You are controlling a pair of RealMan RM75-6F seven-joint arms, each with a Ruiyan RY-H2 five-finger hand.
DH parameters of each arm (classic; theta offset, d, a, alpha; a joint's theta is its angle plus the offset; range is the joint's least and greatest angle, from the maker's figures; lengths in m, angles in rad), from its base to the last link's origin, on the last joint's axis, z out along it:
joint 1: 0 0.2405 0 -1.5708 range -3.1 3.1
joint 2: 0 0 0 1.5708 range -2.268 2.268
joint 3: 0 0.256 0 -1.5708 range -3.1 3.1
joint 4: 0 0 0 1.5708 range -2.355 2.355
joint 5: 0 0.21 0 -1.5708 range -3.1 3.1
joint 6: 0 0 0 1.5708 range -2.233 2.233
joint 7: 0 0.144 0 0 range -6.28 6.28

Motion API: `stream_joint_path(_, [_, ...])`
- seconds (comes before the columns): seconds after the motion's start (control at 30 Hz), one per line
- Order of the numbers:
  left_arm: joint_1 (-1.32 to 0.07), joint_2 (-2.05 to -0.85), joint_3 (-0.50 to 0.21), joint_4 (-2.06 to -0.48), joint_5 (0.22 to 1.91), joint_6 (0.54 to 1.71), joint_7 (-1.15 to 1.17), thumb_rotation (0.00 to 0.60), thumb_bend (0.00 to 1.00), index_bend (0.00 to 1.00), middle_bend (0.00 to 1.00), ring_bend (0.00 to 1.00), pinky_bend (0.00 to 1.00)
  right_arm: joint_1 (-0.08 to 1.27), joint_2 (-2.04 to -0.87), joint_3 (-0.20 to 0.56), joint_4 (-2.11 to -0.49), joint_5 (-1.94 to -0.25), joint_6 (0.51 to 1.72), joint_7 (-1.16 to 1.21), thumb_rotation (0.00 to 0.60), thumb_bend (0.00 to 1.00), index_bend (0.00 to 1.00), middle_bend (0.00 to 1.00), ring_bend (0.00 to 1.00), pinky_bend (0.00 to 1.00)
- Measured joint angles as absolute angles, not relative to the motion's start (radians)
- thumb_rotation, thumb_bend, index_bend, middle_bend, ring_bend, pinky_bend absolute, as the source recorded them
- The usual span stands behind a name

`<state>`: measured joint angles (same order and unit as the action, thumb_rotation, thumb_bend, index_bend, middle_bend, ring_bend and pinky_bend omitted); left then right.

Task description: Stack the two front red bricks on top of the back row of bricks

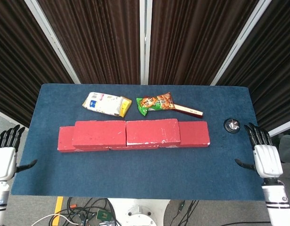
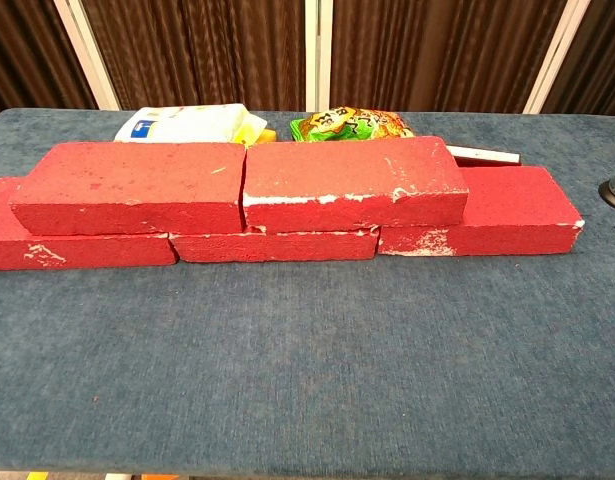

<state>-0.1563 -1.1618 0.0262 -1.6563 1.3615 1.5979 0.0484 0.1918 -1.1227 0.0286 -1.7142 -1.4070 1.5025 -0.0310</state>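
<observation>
On table [image 1: 135, 165]: two top bricks [image 2: 247, 185] | three bottom bricks [image 2: 277, 245] | left hand [image 1: 4, 160], right hand [image 1: 263, 157] spread, empty

Middle bottom brick [image 2: 274, 246] mostly covered

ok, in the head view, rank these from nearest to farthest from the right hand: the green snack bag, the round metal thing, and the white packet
From the right hand:
1. Round metal thing, just beyond it near the table's right edge.
2. Green snack bag, back centre.
3. White packet, back left.
</observation>
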Motion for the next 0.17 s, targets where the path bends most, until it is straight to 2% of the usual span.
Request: stream_joint_path(0.17, [-0.102,-1.192,0.046,-1.616,1.394,1.628,0.027,0.6,0.0,0.01,0.0,0.0,0.0,0.143,-1.139,0.008,-1.705,-1.455,1.557,-0.038,0.6,0.0,0.0,0.0,0.0,0.0])
